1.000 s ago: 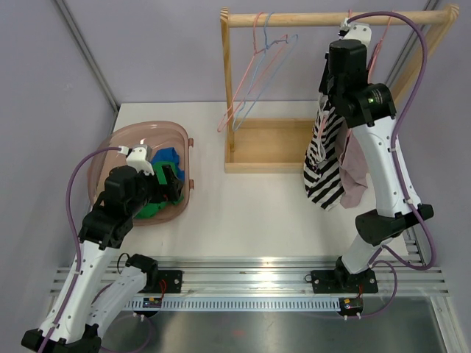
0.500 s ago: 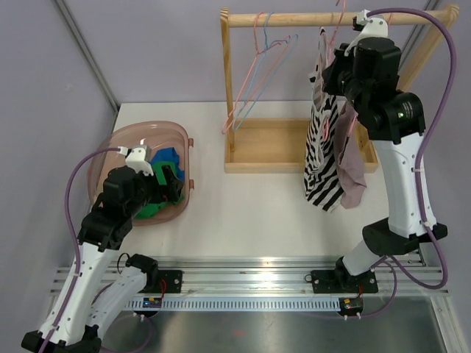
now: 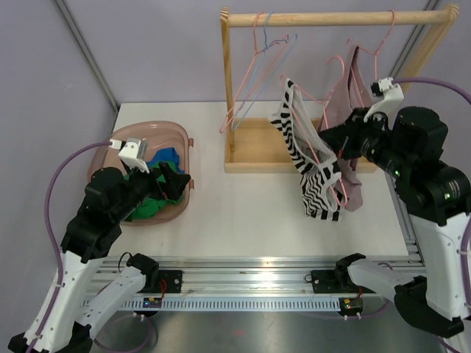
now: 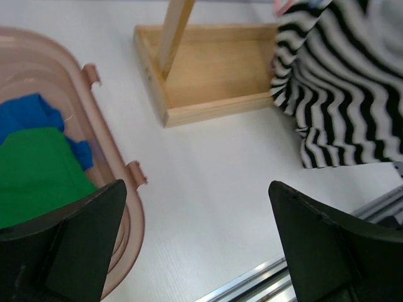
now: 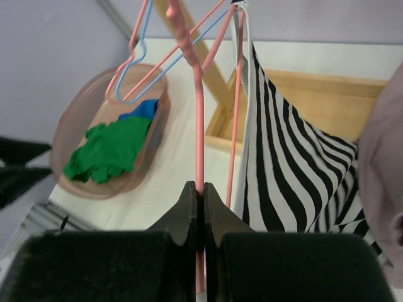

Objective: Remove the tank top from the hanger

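Right arm [image 3: 430,176] dropped nearer, pulling hanger [image 5: 199,126] off rail [image 3: 316,19]; right gripper [image 5: 200,196] clamped on its pink wire; striped tank top [image 3: 320,187] hung from it, right of centre; left gripper [image 4: 198,233] gaped by basket [image 4: 38,63]; next, pinch fabric, strip free.

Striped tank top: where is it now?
Top view, right of centre: the striped tank top hangs on the pink hanger pinched by the right hand, beside the mauve garment.

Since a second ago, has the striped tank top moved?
Yes. The striped tank top has swung left toward the rack's left post, carried on the pink hanger in the shut right gripper.
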